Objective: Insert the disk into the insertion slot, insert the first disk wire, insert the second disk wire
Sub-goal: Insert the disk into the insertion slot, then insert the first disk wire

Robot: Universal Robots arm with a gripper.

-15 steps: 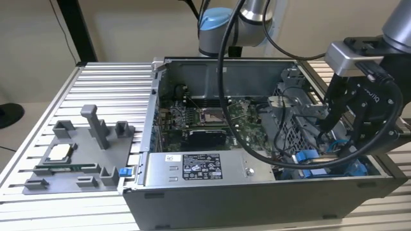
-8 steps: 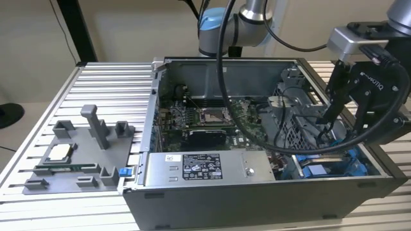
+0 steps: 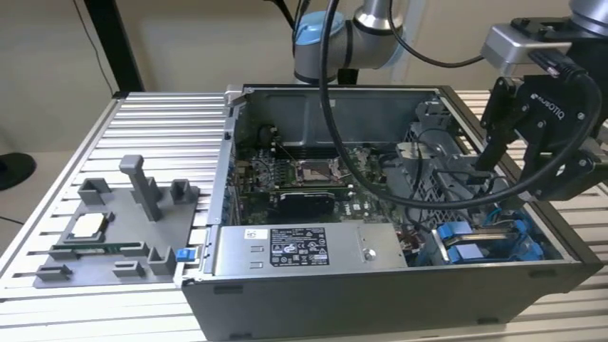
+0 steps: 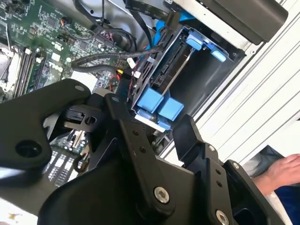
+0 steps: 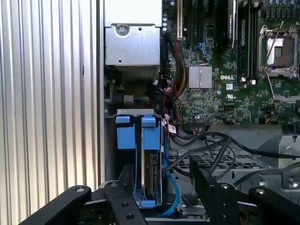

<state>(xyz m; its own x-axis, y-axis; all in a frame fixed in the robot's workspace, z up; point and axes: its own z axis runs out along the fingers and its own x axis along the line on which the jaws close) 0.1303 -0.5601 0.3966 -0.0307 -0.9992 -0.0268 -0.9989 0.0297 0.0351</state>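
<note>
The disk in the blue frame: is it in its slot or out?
In. In the first wrist view the disk sits edge-on inside the insertion slot; the open gripper holds nothing.

Dark grey computer case (image 3: 380,299). Silver aluminium table (image 3: 161,121), patterned with long parallel ribs. Green motherboard (image 3: 314,171) with black cables (image 3: 328,107). Silver-grey power supply box (image 3: 371,246) bearing a black-and-white sticker (image 3: 298,246). Insertion slot (image 5: 125,138) of grey metal with bright blue rails and tabs; a light blue cable (image 5: 174,192). Grey metal cage (image 5: 211,161) dotted with a regular grid of small holes. Matte black gripper (image 5: 161,168). Silver robot arm (image 3: 375,14) with a pale blue joint cap (image 3: 314,28). Mid-grey plastic fixture tray (image 3: 114,242).
</note>
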